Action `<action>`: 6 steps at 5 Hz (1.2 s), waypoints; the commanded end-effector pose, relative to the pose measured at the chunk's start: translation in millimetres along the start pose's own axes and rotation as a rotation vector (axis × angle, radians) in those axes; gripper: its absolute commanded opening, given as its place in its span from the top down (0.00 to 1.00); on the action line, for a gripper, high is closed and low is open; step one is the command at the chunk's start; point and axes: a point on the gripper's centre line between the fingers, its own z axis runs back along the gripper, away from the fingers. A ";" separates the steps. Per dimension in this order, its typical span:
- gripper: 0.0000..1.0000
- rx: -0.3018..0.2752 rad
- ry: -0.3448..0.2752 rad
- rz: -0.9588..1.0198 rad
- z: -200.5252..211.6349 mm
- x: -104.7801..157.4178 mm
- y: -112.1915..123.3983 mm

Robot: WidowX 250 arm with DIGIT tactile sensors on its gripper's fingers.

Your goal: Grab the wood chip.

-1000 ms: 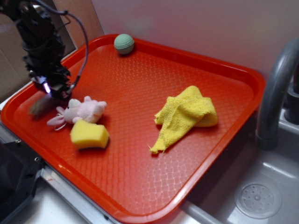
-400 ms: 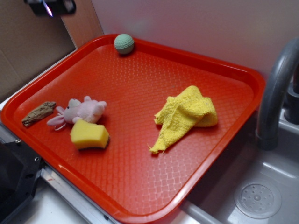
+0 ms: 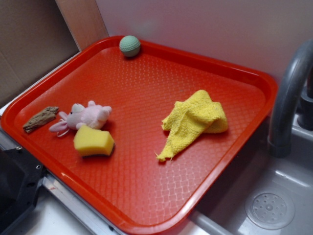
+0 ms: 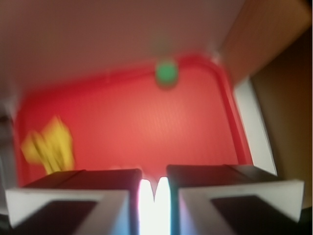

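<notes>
The wood chip, a small brown-grey sliver, lies flat near the left rim of the red tray, just left of the pink plush toy. The gripper is out of the exterior view. In the blurred wrist view the gripper is high above the tray. Its two dark fingers stand close together with only a thin bright slit between them and nothing held. The wood chip does not show in the wrist view.
A yellow sponge block lies in front of the plush. A crumpled yellow cloth lies right of centre. A green ball sits at the tray's far rim. A grey faucet and sink are on the right.
The gripper was low over the wood chip, then rose up and left the exterior view. The wood chip stays on the tray, now uncovered.
</notes>
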 end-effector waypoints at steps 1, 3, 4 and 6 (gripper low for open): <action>0.00 0.064 0.108 -0.096 -48.5 -50.0 40.6; 0.00 0.162 0.147 -0.264 -110.8 -69.2 68.3; 0.00 0.142 0.151 -0.281 -144.2 -71.5 75.3; 0.21 0.121 0.163 -0.270 -185.0 -80.6 76.4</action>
